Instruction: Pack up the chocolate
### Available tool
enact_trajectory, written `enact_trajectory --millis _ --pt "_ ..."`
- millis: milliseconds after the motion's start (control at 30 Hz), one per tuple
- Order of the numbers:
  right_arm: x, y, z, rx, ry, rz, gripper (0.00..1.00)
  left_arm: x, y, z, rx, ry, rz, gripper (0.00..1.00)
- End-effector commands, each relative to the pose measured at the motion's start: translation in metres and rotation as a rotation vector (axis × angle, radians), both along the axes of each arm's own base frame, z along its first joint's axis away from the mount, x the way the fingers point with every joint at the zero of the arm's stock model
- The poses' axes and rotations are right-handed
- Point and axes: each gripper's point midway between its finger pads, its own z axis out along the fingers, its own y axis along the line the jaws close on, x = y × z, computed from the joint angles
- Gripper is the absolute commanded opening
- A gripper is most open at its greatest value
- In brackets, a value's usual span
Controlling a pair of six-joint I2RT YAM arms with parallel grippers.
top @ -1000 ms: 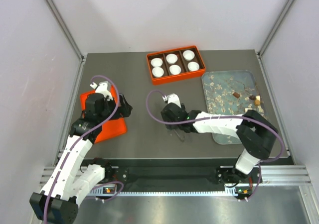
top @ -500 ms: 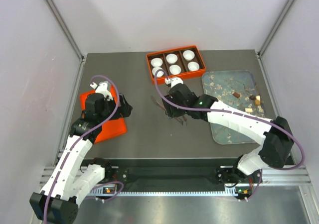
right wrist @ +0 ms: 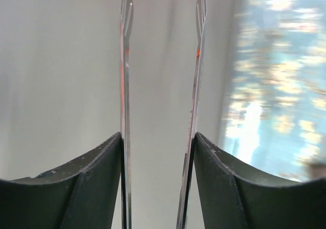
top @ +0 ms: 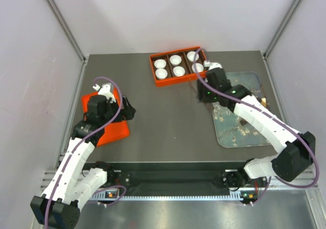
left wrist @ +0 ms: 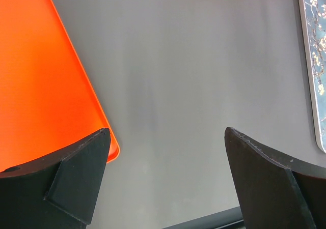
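Chocolate (top: 263,102): on tray (top: 239,137), rightward of right fingers (right wrist: 91,188), which are nearer.
Right fingers: grasping tweezers (right wrist: 125,86), tips apart.
Left fingers (left wrist: 76,173): released, empty.

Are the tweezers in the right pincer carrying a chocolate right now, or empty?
Empty. The right wrist view shows the two blades of the tweezers standing apart in the right pincer, with only bare table between them and nothing pinched.
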Motion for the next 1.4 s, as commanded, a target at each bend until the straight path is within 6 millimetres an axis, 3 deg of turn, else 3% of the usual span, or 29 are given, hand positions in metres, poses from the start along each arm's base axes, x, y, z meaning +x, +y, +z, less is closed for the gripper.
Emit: enact_trajectory --millis 0,67,167,433,800,1367 --pt "0.014 -0.06 0.019 -0.028 -0.05 -0.169 0.55 0.003 -0.006 0.004 -0.01 -0.02 -0.032 0.98" --pt "0.024 -0.096 0.016 -0.039 -0.036 -0.284 0.54 0.003 -0.008 0.004 -0.016 -0.017 -0.041 0.98" --pt "0.032 -0.135 0.009 -0.067 -0.018 -0.433 0.53 0.002 -0.009 0.004 -0.02 -0.018 -0.047 0.98" --pt "0.039 -0.184 -0.03 -0.046 0.084 -0.636 0.54 0.0 -0.01 0.005 -0.017 -0.021 -0.051 0.98" --pt "0.038 -0.201 -0.059 -0.049 0.134 -0.724 0.53 -0.001 -0.014 0.004 -0.02 -0.017 -0.064 0.98" --pt "0.029 -0.211 -0.06 -0.081 0.124 -0.759 0.52 -0.001 -0.014 0.004 -0.02 -0.016 -0.066 0.98"
